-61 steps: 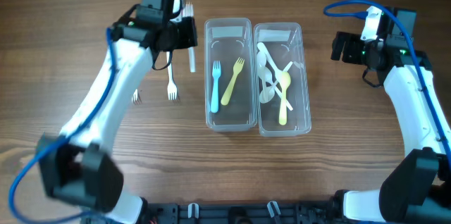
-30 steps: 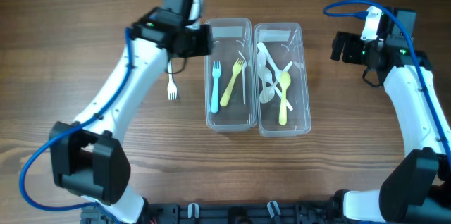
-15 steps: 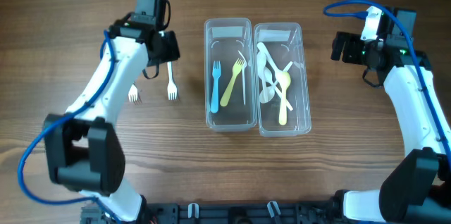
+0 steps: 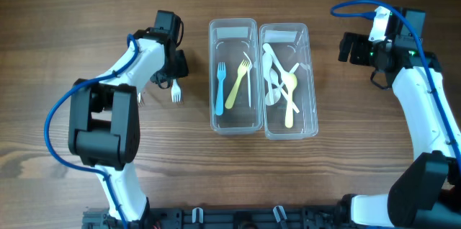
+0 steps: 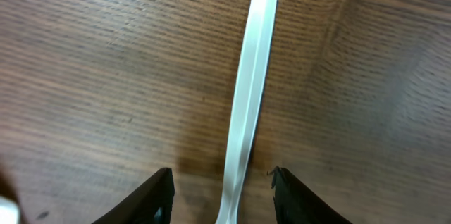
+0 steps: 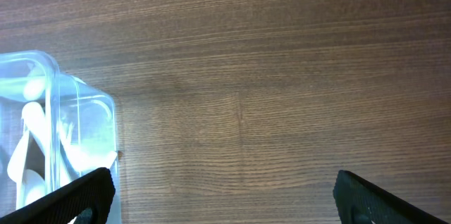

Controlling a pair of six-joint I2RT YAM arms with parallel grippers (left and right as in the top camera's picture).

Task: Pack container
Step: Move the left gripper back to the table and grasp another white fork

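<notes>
**Q:** Where does the white fork [image 5: 250, 76] lie relative to the left gripper [image 5: 220, 194]?

**A:** It lies on the table [image 4: 72, 13], directly between the gripper's parted, empty jaws. In the wrist view its handle runs from 6 to 12 o'clock and touches neither finger.

**Q:** And the fork container [image 4: 234, 21]?

**A:** In the overhead view it sits at 3 o'clock of that gripper. The right gripper [image 6: 224, 199] hangs wide open and empty, well apart, so the left arm is nearer.
</notes>
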